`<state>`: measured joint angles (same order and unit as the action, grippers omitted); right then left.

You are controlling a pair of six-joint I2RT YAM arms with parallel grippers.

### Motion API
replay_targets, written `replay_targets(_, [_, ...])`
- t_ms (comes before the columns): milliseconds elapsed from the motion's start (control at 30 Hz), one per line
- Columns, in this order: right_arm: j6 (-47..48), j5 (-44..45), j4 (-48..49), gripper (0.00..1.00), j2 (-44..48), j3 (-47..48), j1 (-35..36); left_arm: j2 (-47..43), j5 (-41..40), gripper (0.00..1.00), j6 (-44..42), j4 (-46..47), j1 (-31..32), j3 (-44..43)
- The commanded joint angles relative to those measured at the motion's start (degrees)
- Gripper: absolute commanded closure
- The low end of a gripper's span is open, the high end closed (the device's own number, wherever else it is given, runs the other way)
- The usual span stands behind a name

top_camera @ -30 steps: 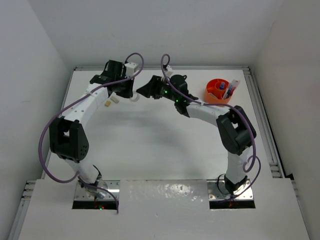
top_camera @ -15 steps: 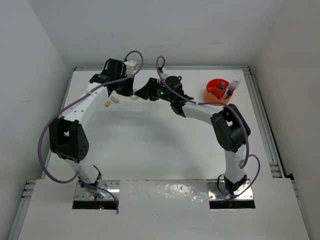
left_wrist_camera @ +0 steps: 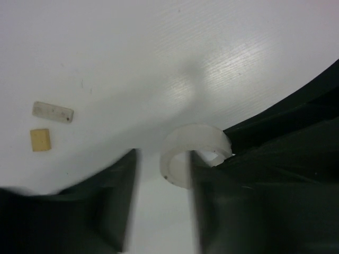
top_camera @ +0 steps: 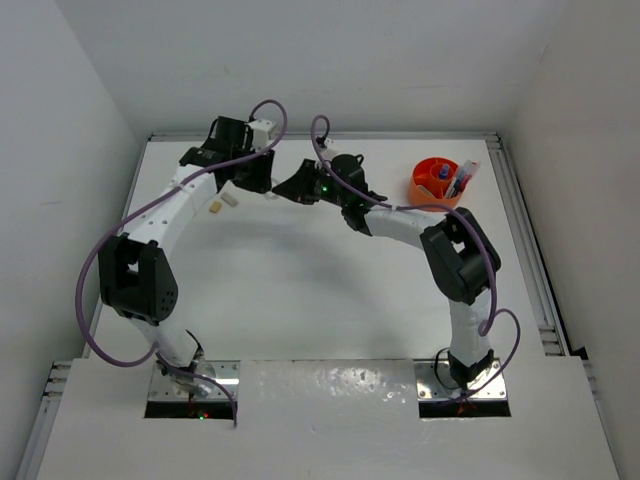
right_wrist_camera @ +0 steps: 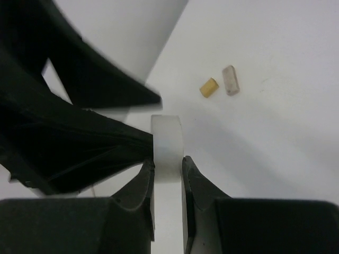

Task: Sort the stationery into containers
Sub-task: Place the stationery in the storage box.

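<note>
Transfer of the white ring (right_wrist_camera: 167, 143) between the two hands is judged to be the step in hand. The ring is held on edge near the far edge of the surface (top_camera: 300, 290), left of its middle, where both arms meet. It is lifted clear of the surface. The right hand (right_wrist_camera: 167, 166) is closed on the ring, one finger pressed against each side of its band. The left hand (left_wrist_camera: 161, 170) is seen with its fingers parted. The ring's wall stands between them and a gap shows on one side, so no firm grip is read there, though that view is blurred.

The orange tub (top_camera: 418, 186) stands well apart, toward the far right corner, with pens (top_camera: 460, 180) already set in one compartment. A beige block (right_wrist_camera: 208, 87) and a pale grey piece (right_wrist_camera: 230, 87) lie side by side on the surface near the hands, touched by neither.

For the step to be done well, the right grip should be confirmed as firm before the left fingers are drawn clear. Those fingers should be withdrawn straight, so that the ring is not twisted out of the pads. Only then should the ring be carried to the tub, high enough for the rim to be cleared, and lowered into a compartment wide enough for it.
</note>
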<state>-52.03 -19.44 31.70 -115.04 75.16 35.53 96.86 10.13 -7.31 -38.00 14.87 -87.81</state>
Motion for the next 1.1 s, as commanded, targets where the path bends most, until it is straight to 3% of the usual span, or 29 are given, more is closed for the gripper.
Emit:
replay_targets(0, [9.2,-0.5,-0.6,1.00,6.6,-1.7,-1.1,-0.2,0.9,0.31,1.0,1.2,0.6,-2.0])
replay_targets(33, [11.5,-0.6,-2.5,1.00,7.8,-2.0,-1.9,-0.4,1.1,0.12,0.9,1.0,0.2,-2.2])
replay_targets(67, [17.0,-1.0,-7.2,1.00,10.5,-2.9,-2.6,-0.7,1.6,0.01,0.7,0.1,0.1,-2.5])
replay_targets(133, [22.6,-3.4,-13.8,1.00,12.8,-2.4,-6.5,-1.0,4.9,0.00,-0.8,-1.6,-1.3,-3.6])
replay_targets(267, [43.5,-3.7,-38.9,1.00,18.0,2.3,-13.5,-3.2,13.8,0.00,-8.1,-7.4,-5.2,-7.3])
replay_targets(367, [59.3,5.1,-47.7,1.00,22.7,1.9,-17.9,-5.7,16.6,0.00,-10.2,-6.1,-7.4,-2.9])
replay_targets(467, [70.9,13.0,-53.5,1.00,24.6,3.0,-22.1,-7.2,18.3,0.00,-6.6,-2.0,-8.4,4.3])
replay_targets(600, [77.6,16.4,-55.5,1.00,23.6,3.2,-26.3,-7.9,20.7,0.00,-3.9,0.7,-8.5,8.8])
replay_targets(767, [77.4,22.0,-52.4,1.00,23.6,2.0,-26.2,-8.3,18.8,0.00,-6.7,-0.8,-8.7,8.2])
replay_targets(867, [76.0,22.0,-47.9,1.00,25.1,-0.7,-26.1,-9.1,16.1,0.00,-10.9,-2.0,-9.2,9.1])
replay_targets(1067, [76.1,23.1,-48.1,1.00,22.2,1.4,-27.6,-14.1,13.5,0.00,-20.8,0.0,-9.1,15.6])
